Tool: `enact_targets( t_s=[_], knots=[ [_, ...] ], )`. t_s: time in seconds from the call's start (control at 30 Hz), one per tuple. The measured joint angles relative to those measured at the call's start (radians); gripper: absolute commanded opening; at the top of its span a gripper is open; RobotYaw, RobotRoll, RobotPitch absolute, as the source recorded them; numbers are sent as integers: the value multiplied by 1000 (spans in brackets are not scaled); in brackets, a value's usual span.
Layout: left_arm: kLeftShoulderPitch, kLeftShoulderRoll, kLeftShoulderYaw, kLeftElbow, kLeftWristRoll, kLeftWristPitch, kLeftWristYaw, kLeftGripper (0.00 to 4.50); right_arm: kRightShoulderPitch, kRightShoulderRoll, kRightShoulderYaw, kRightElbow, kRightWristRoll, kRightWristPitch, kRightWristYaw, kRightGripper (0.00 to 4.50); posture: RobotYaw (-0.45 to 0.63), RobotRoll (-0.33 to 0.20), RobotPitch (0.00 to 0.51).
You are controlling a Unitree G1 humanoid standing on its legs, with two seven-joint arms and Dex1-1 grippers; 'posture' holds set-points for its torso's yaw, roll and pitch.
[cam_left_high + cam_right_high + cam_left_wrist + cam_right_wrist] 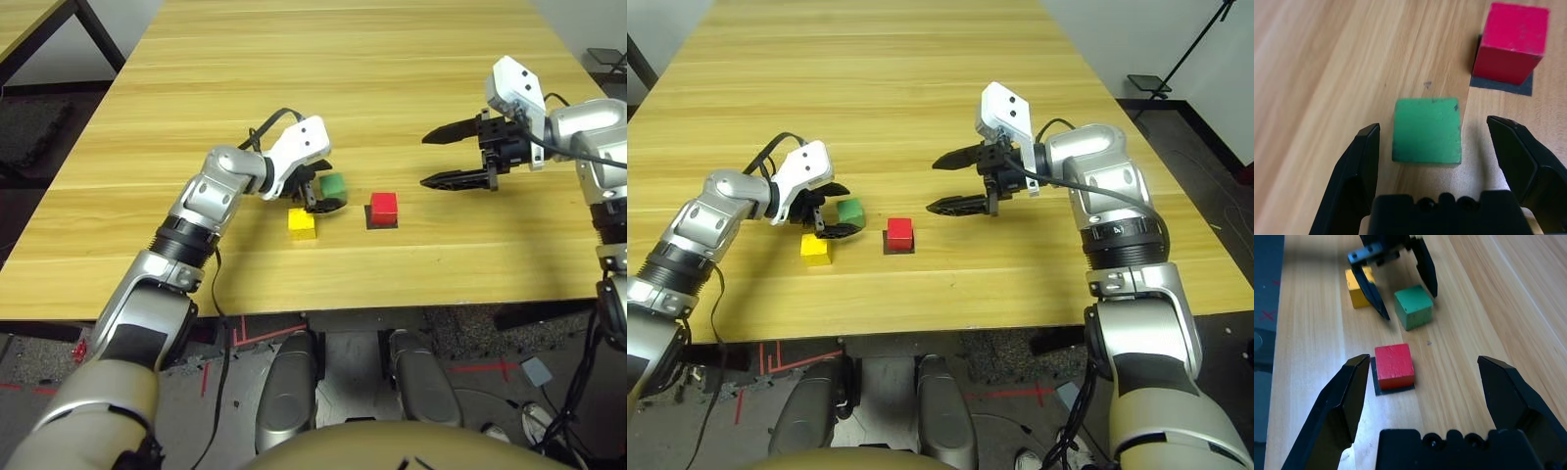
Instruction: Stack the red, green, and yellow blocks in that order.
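The green block (334, 185) lies on the table between the open fingers of my left gripper (325, 194), which straddles it without touching; the left wrist view shows a gap on each side of the green block (1426, 129). The yellow block (302, 221) sits just beside that gripper, nearer the front edge. To the right, the red block (383, 205) rests on a flat black patch (381, 224). My right gripper (424, 161) hovers open and empty, farther right of the red block (1394, 364) and pointing towards it.
The wooden table (343, 59) stretches far back with bare room behind the blocks. Its front edge runs close below the blocks. A dark table leg (98, 34) stands off the far left corner.
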Motion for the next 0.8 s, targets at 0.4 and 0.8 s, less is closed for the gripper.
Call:
enact_targets(
  t_s=[0.4, 0.8],
  knots=[
    [-62, -90, 17, 126, 37, -27, 19, 2112, 0, 0, 0, 0, 9, 1, -13, 4500, 290, -60, 116],
    [-125, -47, 21, -288, -9, 301, -48, 2115, 40, -26, 2, 90, 7, -100, 40, 4500, 320, -26, 111]
  ],
)
